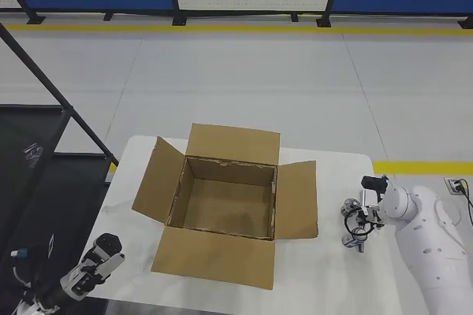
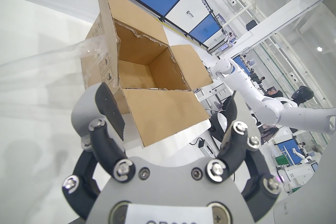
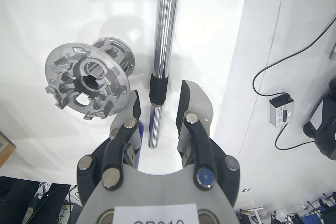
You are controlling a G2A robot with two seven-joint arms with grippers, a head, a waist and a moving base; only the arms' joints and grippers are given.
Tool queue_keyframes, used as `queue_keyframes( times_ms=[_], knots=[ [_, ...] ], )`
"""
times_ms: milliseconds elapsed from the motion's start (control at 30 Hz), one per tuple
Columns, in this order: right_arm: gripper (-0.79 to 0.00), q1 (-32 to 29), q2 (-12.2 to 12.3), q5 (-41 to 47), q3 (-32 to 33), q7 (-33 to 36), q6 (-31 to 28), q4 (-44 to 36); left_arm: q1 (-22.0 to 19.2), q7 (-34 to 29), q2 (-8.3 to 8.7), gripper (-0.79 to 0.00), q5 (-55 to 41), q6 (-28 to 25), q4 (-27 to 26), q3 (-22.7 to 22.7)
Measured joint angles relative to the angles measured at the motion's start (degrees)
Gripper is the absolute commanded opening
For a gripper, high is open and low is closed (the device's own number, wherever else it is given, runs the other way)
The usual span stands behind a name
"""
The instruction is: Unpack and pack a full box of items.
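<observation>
Box looks empty, so unpack seems done. Right hand half open, straddling rod, hub just beside it. Left hand wide, empty. You've all packing left.

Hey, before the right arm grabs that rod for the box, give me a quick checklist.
1. Right gripper open: ok.
2. Rod between its jaws: ok.
3. Hub apart from rod: ok.
4. Hub apart from the near finger: cannot tell.
5. Box flaps folded out: ok.
6. Left gripper open, apart from box: ok.
</observation>
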Motion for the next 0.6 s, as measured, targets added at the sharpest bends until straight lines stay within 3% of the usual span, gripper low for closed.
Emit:
queue_keyframes(
  times_ms=[467, 600],
  knots=[
    [-0.533, 4.0, -0.5, 1.3, -2.3, -3.0, -0.2, 8.4, 0.0, 0.5, 0.19, 0.0, 0.3, 0.2, 0.2, 0.1],
    [-0.619, 4.6, -0.7, 1.8, -2.8, -3.4, -0.3, 9.7, -0.3, 0.4, 0.27, 0.0, 0.4, 0.3, 0.3, 0.2]
  ],
)
